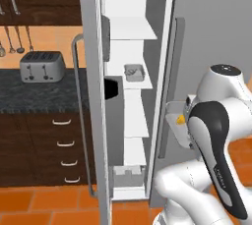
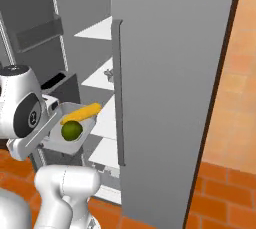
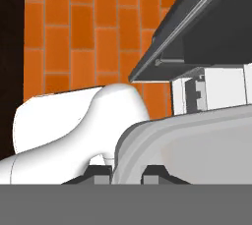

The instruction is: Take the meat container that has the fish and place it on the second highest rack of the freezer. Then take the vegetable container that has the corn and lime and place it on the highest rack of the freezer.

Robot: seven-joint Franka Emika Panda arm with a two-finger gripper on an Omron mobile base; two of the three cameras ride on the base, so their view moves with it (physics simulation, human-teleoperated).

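The freezer (image 1: 128,86) is the largest thing before us: a tall grey cabinet standing open, its white interior ahead of and above the pincer (image 3: 127,172). We count four flat white shelves in the left base view. On the second shelf from the top, well above and beyond the pincer, rests one small grey tray (image 1: 134,71) with something slender in it, which we judge to be the fish container, already placed. The highest rack (image 1: 132,28) sits above it and carries nothing we can see.

Next in size is the vegetable container (image 2: 67,128), one shallow grey tray, held out in front of the freezer. The pincer is nearly shut and pinches the tray's rim, with one dark fingertip (image 3: 101,172) on either side of the wall in the hand view. In the tray lie one corn (image 2: 81,113), a yellow-orange cob stretching most of its length, and one lime (image 2: 71,130), a round dark-green fruit close beside the cob.

We judge the tray stiff and light, but an edge grip leaves its load hanging off to one side, so it may sag or twist. Cob and lime are both loose and round; any tilt could roll them out. We would keep it level while raising it to the top shelf.
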